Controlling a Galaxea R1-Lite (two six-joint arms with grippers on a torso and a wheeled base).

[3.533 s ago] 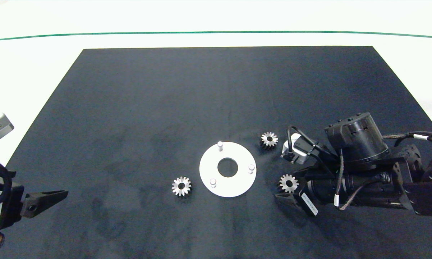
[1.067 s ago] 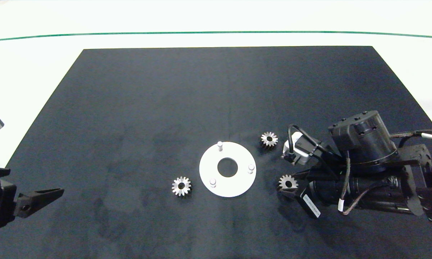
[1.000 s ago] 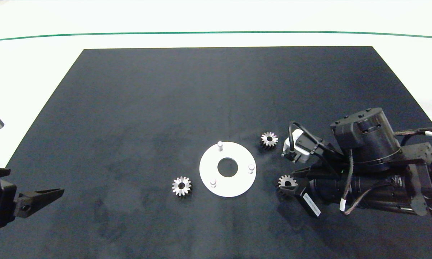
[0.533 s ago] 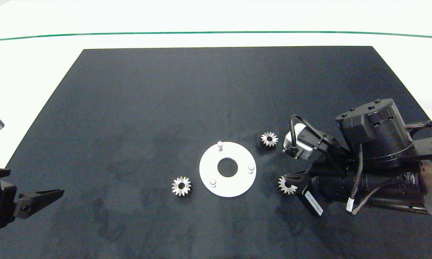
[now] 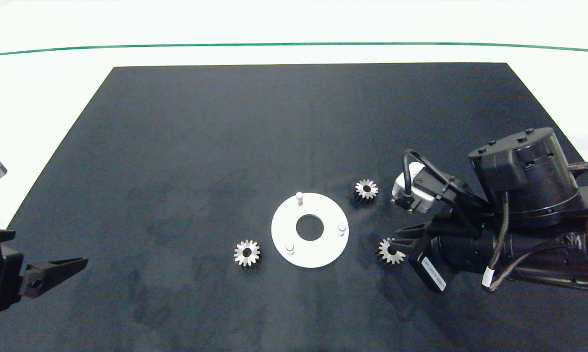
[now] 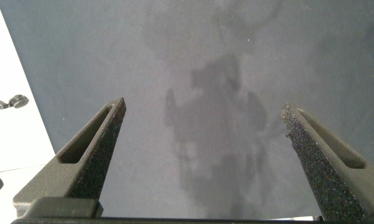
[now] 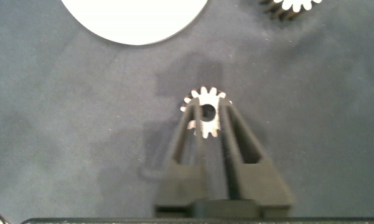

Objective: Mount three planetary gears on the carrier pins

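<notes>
A small silver metal spur gear (image 5: pixel 390 251) sits below the grey fingers of the right gripper (image 7: pixel 206 121), just right of the flat white round disc (image 5: pixel 309 230) on the dark mat (image 5: pixel 294 146). Three short pale pegs (image 5: pixel 299 197) stand bare. Two matching gears (image 5: pixel 247 253) lie beside the disc. The left gripper (image 6: pixel 202 134) hangs spread wide at the mat's left edge.

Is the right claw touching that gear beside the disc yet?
Not touching. The right wrist view shows the right claw with both fingers above the gear, not touching it.
</notes>
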